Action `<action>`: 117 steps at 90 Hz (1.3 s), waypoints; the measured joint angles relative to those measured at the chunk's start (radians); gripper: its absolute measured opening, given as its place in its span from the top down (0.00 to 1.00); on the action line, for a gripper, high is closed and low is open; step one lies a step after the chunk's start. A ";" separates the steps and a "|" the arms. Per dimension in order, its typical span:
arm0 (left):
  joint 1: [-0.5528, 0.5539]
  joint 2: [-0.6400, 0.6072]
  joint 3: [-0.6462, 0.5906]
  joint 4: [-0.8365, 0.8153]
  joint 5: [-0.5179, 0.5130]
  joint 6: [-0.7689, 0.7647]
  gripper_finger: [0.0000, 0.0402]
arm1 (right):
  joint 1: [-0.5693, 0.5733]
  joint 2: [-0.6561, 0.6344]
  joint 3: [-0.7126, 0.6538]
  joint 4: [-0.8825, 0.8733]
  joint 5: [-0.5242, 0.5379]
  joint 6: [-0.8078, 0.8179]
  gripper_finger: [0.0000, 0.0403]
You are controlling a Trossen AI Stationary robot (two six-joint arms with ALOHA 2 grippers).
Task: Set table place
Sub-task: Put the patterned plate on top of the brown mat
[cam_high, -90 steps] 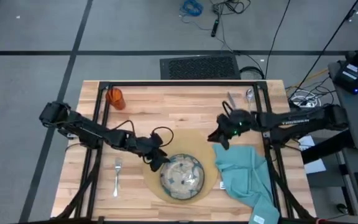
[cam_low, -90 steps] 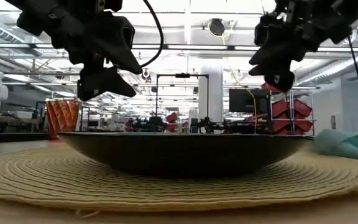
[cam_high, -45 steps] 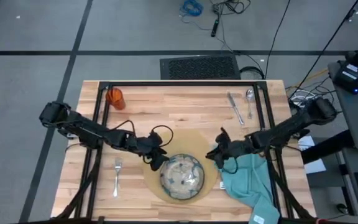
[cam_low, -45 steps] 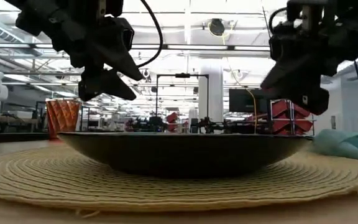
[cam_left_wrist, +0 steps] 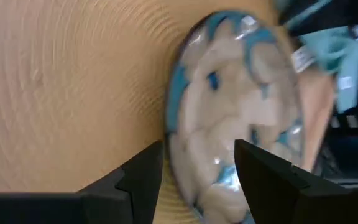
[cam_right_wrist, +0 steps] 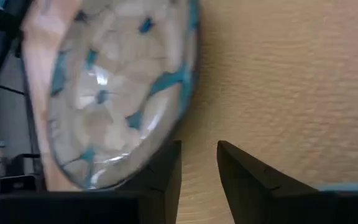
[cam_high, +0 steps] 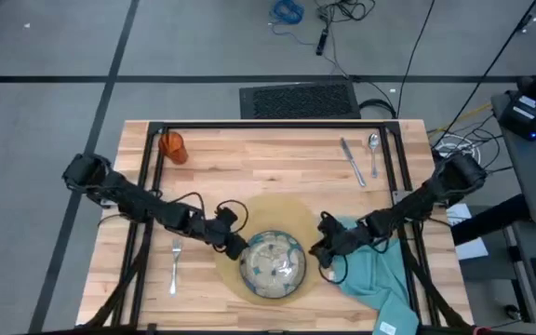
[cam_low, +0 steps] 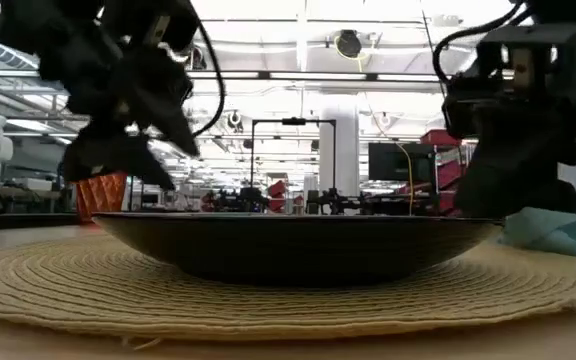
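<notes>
The speckled grey-green plate with pale and blue patches (cam_high: 274, 264) sits in the middle of the round tan woven mat (cam_high: 233, 279), near the front edge of the rectangular light butcher-block wooden table (cam_high: 268, 163). The left gripper (cam_high: 235, 246) hangs just beside the plate's left rim; in the left wrist view its two dark fingers (cam_left_wrist: 143, 180) stand apart with the rim between them, holding nothing, and whether they touch the plate cannot be told. The right gripper (cam_high: 318, 253) is just beside the plate's right rim, its fingers (cam_right_wrist: 168, 176) parted only a little and empty, over the mat next to the rim. From the low view the plate (cam_low: 298, 245) shows only as a dark side profile and its inside is hidden; both grippers there are dark shapes above its ends. The teal cloth napkin (cam_high: 375, 274) lies crumpled to the right of the plate, partly under the right arm and cut off at the front edge. The silver fork (cam_high: 175, 263) lies left of the mat. The silver knife (cam_high: 351, 162) and silver spoon (cam_high: 373, 153) lie side by side well behind the plate on the right, and the small orange cup (cam_high: 172, 147) stands well behind it on the left.
</notes>
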 joint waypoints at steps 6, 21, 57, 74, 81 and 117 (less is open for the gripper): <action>-0.019 0.035 0.000 0.009 0.001 -0.023 0.55 | 0.011 0.000 0.000 0.003 0.016 0.008 0.77; -0.047 0.081 0.005 0.060 0.002 -0.029 0.55 | 0.019 0.003 0.000 0.010 0.027 0.015 0.77; -0.040 0.099 0.006 0.086 -0.007 -0.028 0.55 | 0.018 0.022 0.071 0.015 0.028 -0.087 0.77; -0.018 0.129 0.007 0.089 -0.007 -0.027 0.55 | 0.018 0.022 0.071 0.003 0.029 -0.099 0.77; -0.015 0.129 0.007 0.090 -0.004 -0.020 0.59 | 0.018 0.022 0.071 -0.005 0.029 -0.099 0.77; -0.008 0.121 0.007 0.209 0.031 0.055 0.99 | 0.010 0.022 0.071 -0.023 0.029 -0.122 0.77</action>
